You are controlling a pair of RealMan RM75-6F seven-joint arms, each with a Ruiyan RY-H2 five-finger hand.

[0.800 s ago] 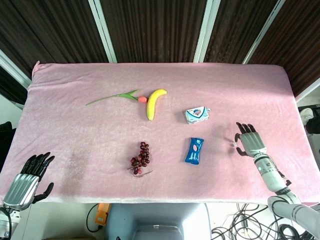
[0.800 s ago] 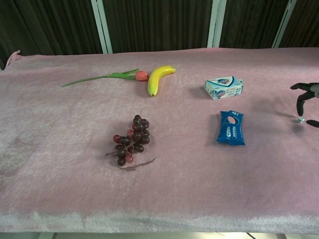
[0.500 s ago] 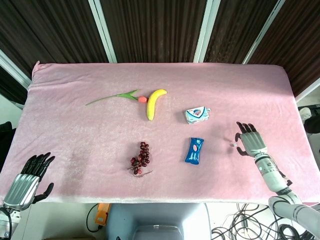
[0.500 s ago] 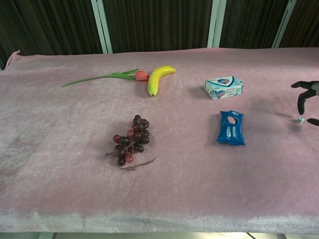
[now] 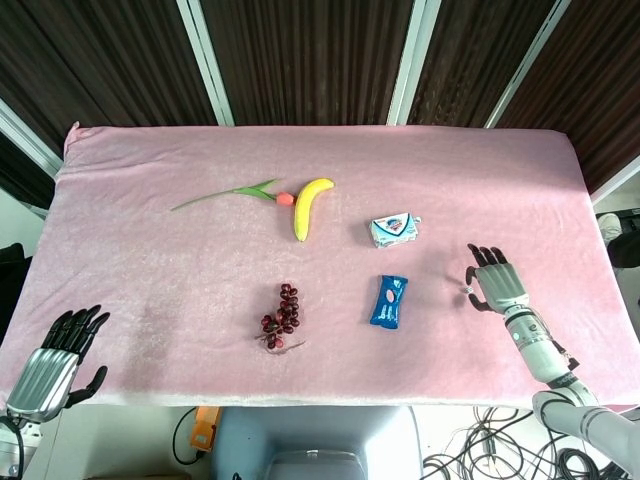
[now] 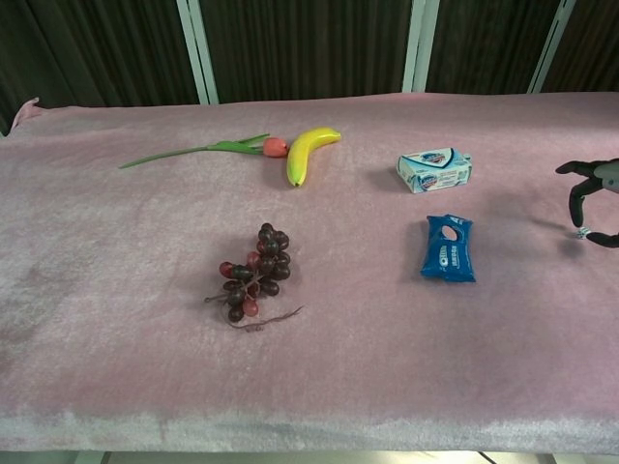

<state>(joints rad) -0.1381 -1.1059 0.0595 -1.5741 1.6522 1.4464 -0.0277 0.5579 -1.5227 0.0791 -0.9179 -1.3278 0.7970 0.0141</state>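
now the right hand is sitting slightly closer to the blue packet than before, thumb and forefinger curled in, pinching a small white bead. left hand is hanging open off the pink cloth, dark curtains behind.

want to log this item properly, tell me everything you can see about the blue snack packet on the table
The blue snack packet is a small oblong pouch of glossy, crinkled wrapping that looks like plastic film, with white lettering and a pale round picture near its far end. It looks sealed and lies flat on the pink cloth, long axis running roughly away from the robot, slightly tilted. It sits just in front of the light blue and white box, apart from it. Nothing touches it but the cloth; the right hand is off to its side, clear of it.
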